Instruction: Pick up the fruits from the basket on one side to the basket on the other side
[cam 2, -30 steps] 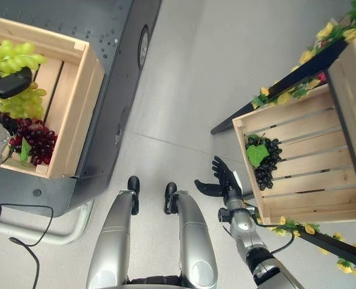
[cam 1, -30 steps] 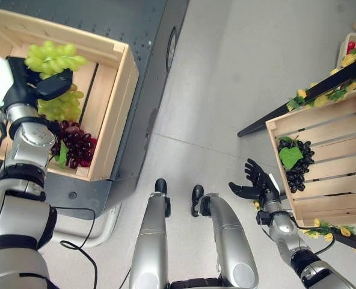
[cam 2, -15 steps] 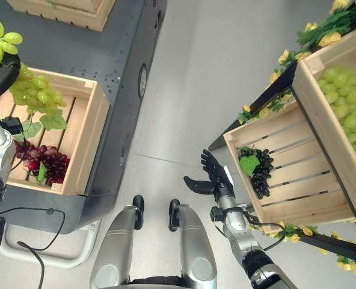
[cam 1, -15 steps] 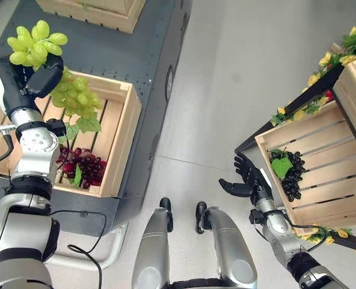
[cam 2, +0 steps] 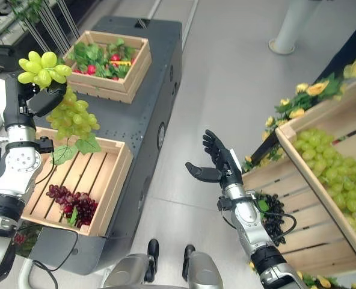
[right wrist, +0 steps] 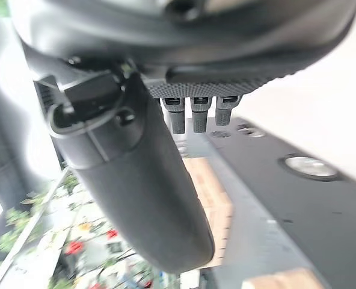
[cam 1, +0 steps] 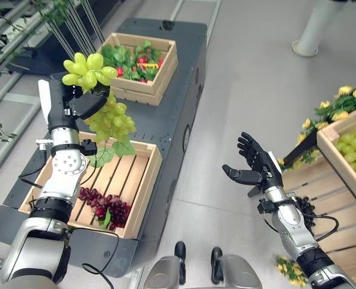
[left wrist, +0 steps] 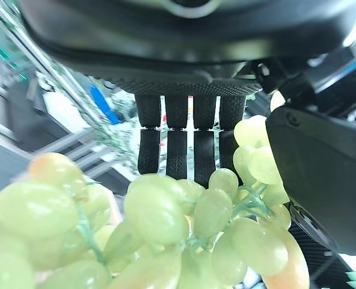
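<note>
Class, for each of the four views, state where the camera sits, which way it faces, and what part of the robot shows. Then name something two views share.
Left eye view: on the head, looking down; left hand lifts the green grape bunch above the slatted wooden crate.
Right eye view: beside it, same scene; open right hand.
Left wrist view: along the left hand's fingers, grapes against them.
Right wrist view: along the right hand's thumb.
Shared: the grapes, in both eye views and the left wrist view.

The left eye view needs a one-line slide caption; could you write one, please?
Left hand lifts green grapes above the wooden crate holding red grapes; right hand open.
</note>
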